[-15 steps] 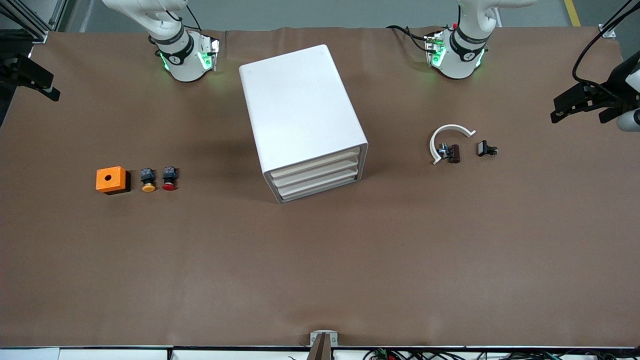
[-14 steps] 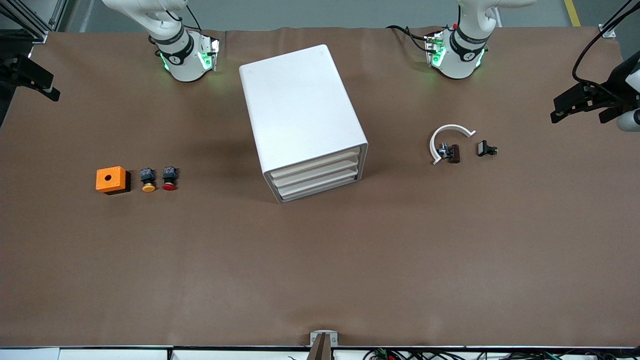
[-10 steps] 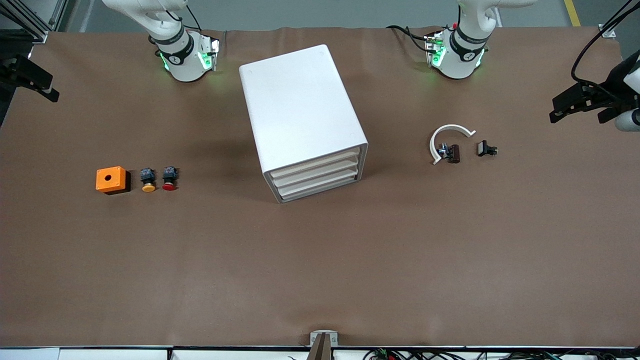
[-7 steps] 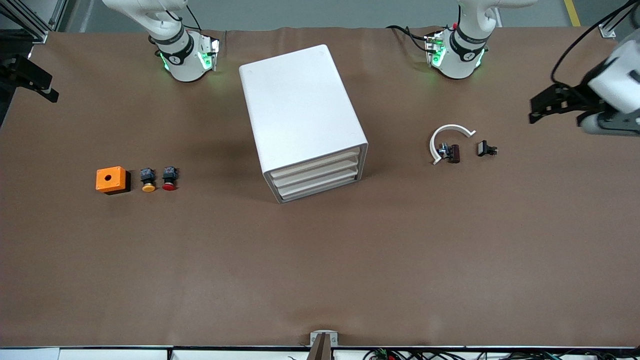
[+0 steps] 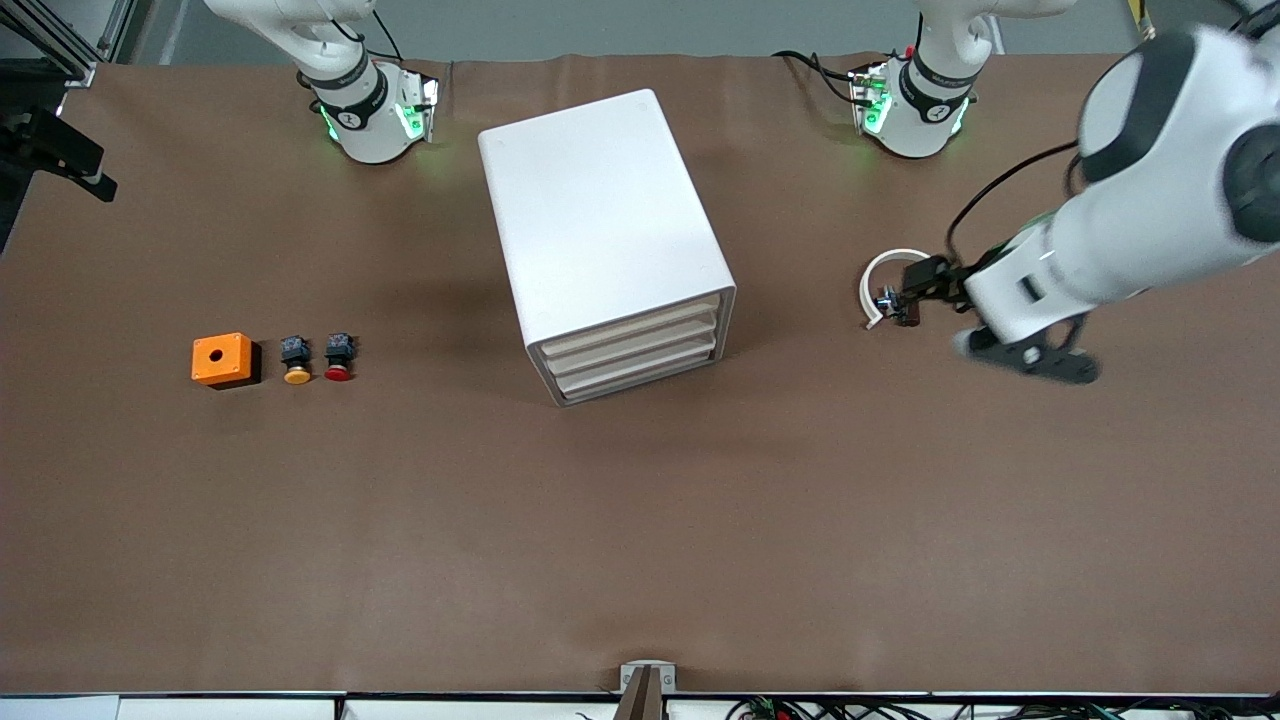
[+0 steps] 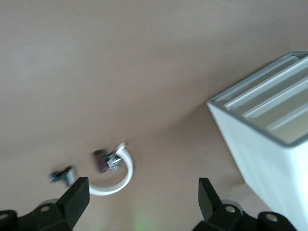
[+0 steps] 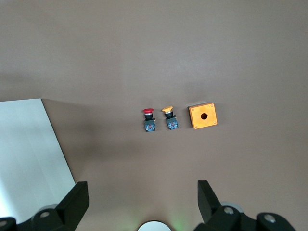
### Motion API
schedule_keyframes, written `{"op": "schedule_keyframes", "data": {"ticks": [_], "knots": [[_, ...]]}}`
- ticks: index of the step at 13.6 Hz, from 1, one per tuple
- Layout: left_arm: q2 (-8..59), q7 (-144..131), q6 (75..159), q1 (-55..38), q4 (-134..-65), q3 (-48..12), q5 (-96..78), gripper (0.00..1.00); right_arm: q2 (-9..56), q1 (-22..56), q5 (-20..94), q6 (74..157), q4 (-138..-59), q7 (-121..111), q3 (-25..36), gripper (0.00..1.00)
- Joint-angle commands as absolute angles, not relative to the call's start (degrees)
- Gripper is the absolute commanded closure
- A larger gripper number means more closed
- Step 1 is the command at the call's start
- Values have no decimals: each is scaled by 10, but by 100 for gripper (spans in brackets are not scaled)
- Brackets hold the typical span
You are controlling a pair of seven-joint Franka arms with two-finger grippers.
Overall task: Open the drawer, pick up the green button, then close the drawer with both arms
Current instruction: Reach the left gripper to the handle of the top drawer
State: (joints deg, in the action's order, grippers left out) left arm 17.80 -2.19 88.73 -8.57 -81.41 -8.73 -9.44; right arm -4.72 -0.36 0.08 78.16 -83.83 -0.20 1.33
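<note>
The table is covered in brown and the white cabinet sits in the middle of it, fronts facing the front camera. All four drawers look pushed in, and the drawer we care about is the lowest one, flush with the rest. No green button showing anywhere.

The left arm is out over its end of the table. The left gripper is up over the white ring and the small dark part touching it. Its wrist view shows the fingers spread wide with nothing between them.

The right arm waits by the table's edge. The right gripper barely pokes into the front view, fingers also wide apart and holding nothing.

Toward the right arm's end there's a row: orange box, then yellow button, then red button closest to the cabinet. They're close together but not touching.
</note>
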Motion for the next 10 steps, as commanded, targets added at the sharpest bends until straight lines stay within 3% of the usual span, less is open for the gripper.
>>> {"op": "schedule_keyframes", "data": {"ticks": [1,10], "knots": [[235,8,940,-108,-799,-88,-138,0,-67,-6,4,789,-860,1,13,0],[403,166,1168,-184,-799,-99,-248,0,-66,-7,4,789,-860,1,14,0]]}}
